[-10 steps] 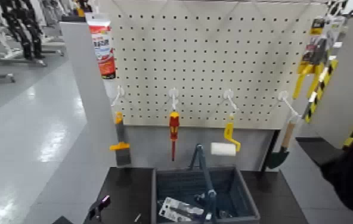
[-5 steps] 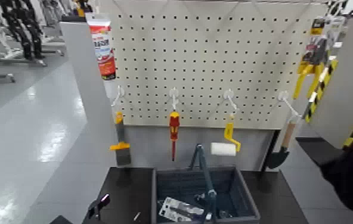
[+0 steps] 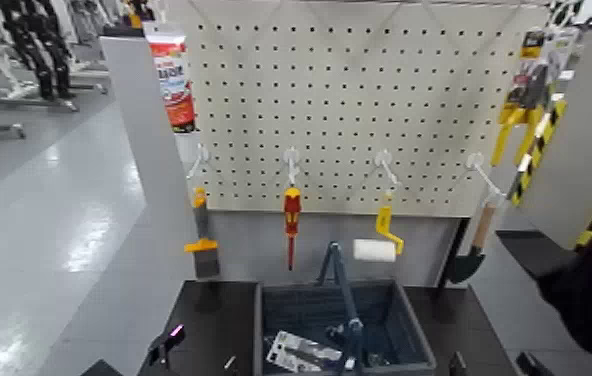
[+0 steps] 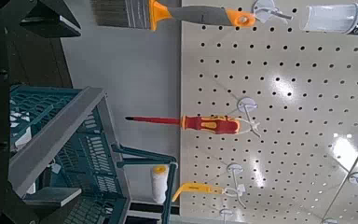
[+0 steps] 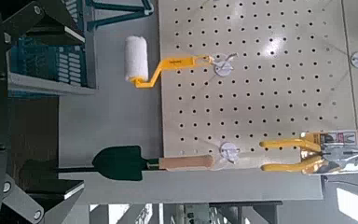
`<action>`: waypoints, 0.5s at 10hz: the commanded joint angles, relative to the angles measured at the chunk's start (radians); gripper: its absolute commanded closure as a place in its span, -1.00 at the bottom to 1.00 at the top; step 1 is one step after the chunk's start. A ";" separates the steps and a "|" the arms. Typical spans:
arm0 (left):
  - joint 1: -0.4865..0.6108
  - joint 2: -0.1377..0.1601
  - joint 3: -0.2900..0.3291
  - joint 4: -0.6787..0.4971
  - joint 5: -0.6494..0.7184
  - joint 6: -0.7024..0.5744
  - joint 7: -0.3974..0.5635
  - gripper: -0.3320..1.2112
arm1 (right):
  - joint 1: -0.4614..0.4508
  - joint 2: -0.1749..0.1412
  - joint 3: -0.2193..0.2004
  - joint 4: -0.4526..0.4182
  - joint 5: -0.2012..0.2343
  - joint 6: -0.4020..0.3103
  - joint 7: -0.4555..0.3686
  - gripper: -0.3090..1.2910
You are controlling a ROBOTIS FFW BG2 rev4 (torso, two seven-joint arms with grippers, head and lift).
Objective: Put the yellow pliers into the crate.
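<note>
Crate (image 3: 421, 333) on black table (image 3: 215, 312) before white pegboard (image 3: 340, 110), glossy grey floor (image 3: 55, 240) at left; yellow pliers (image 3: 513, 125) hang at the board's upper right; left gripper (image 3: 198, 359) and right gripper (image 3: 494, 364), near the crate, both wide open, empty.

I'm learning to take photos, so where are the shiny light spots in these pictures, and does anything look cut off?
Head view: pale glare streaks on the glossy grey floor; the dark blue-grey plastic basket is cut off at the bottom. Left wrist view: bright glare spots on the pale pegboard full of holes. Right wrist view: one small shine on that pegboard.
</note>
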 commanded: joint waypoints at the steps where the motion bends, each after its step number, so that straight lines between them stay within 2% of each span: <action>1: 0.000 0.000 -0.002 0.002 0.009 -0.001 -0.003 -0.43 | -0.039 -0.003 -0.059 -0.035 -0.012 0.046 0.025 -0.35; 3: 0.000 -0.001 -0.002 0.002 0.007 -0.001 -0.003 -0.40 | -0.075 -0.003 -0.121 -0.071 -0.012 0.092 0.062 -0.35; 5: -0.003 -0.001 -0.003 0.005 0.009 -0.001 -0.003 -0.40 | -0.120 -0.019 -0.175 -0.091 -0.012 0.117 0.097 -0.35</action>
